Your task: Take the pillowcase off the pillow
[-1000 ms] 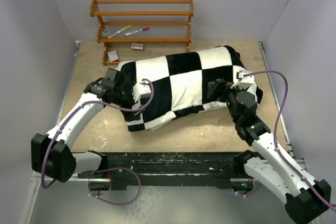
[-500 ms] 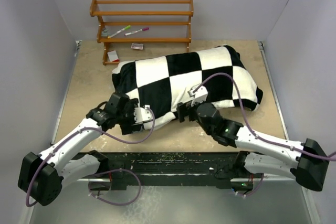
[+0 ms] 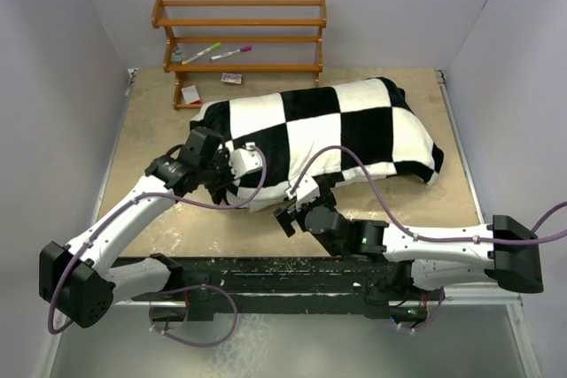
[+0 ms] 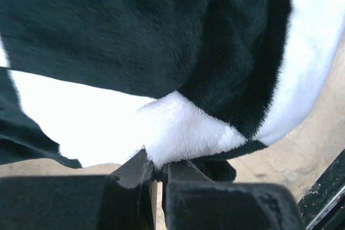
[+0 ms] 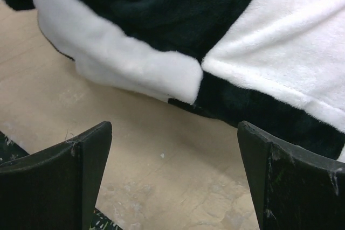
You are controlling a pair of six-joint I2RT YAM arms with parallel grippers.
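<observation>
Here, the tan table (image 3: pixel 146 135) sits between 3 pale walls (image 3: pixel 53 59). A wooden rack (image 3: pixel 241 40) stands at 12 o'clock. The pillowcase (image 3: pixel 337 126) lies puffy across the middle, from 9 to 2 o'clock. The left claw (image 4: pixel 159 173) pinches its near edge tight. The right claw (image 5: pixel 173 138) gapes wide at 6 o'clock, holding nothing.

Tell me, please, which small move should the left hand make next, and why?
Probably lift the left hand a little, up and away from its own base, kept shut: it pinches a white fold of the pillowcase, while the right hand is open and holds nothing.
</observation>
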